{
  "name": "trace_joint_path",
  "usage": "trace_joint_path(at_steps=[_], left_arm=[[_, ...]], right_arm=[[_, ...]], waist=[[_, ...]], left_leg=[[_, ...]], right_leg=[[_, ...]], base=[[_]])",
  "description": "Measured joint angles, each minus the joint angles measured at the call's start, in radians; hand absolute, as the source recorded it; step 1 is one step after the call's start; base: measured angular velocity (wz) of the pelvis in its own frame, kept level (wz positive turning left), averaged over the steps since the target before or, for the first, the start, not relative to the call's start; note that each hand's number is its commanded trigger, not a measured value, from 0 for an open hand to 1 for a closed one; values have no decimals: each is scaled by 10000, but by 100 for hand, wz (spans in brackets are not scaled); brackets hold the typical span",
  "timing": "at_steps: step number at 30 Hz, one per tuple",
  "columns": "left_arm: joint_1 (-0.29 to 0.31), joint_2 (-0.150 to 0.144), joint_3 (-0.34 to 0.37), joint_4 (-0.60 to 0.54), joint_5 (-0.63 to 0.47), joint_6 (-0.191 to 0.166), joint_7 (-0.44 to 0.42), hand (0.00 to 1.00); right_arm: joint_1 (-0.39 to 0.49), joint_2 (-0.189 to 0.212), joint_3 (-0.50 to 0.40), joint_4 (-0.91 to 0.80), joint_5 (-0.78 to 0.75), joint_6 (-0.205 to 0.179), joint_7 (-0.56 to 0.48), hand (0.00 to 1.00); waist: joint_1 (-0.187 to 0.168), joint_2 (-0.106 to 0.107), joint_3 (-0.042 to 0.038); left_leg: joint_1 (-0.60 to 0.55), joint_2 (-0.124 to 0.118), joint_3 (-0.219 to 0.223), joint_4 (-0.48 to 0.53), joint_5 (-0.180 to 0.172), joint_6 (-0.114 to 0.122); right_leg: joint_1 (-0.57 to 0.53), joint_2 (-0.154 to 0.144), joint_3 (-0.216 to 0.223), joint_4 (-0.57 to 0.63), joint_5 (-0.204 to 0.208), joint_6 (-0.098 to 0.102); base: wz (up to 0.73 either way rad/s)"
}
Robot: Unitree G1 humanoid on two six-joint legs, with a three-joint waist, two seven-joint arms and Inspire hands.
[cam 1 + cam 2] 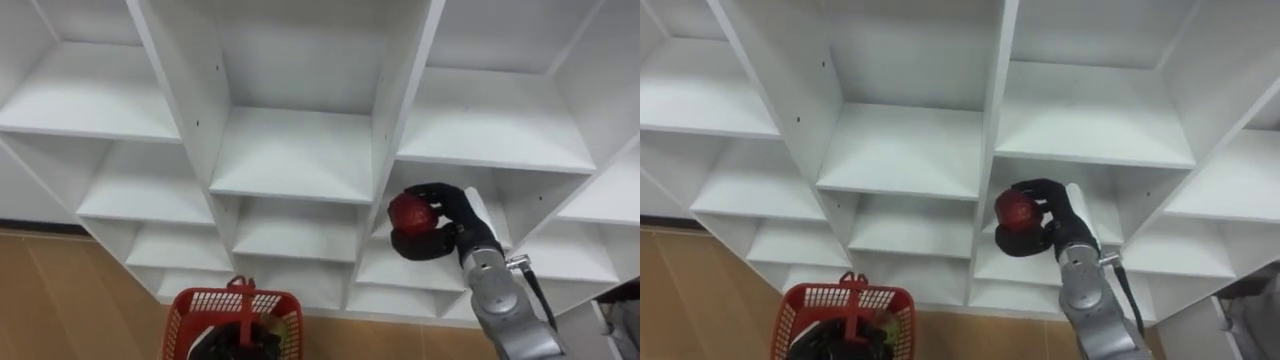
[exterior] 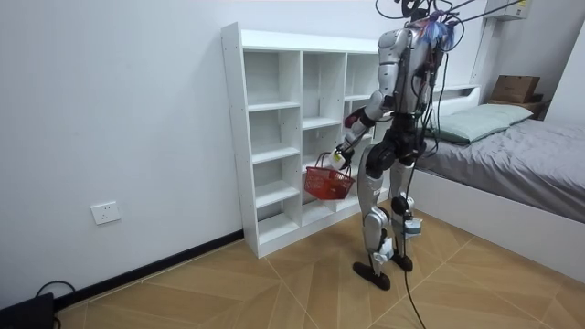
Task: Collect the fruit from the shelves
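Eye views show the right hand [image 1: 447,226] curled round a red fruit [image 1: 408,211] before a white closet [image 1: 296,152] shelf; the room view adds the basket [image 2: 329,183] at the left hand [image 2: 339,157], wood floor [image 2: 274,292] and a bed [image 2: 521,160].

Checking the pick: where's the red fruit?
Right of centre, left eye view: the right hand holds the red fruit before the closet, up-right of the red basket.

Grey bed [image 2: 521,169] with pale pillow [image 2: 471,121], cardboard box [image 2: 516,88] behind it, wall socket [image 2: 106,213] above wooden floor [image 2: 228,292].
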Motion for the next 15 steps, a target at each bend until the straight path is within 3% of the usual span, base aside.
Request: trace_joint_path(at_steps=[6, 15], left_arm=[[-99, -68, -16, -45, -21, 3, 73, 100], [-218, -444, -16, -42, 6, 34, 98, 100]], right_arm=[[211, 28, 1, -30, -112, 2, 151, 100], [631, 119, 178, -158, -548, 112, 719, 100]], waist=[[-77, 94, 59], [-208, 182, 50]], left_leg=[[135, 7, 95, -47, -10, 4], [280, 14, 144, -50, -10, 5]], right_leg=[[46, 17, 116, 36, 1, 0], [154, 40, 181, 13, -2, 5]], base=[[-7], [-1]])
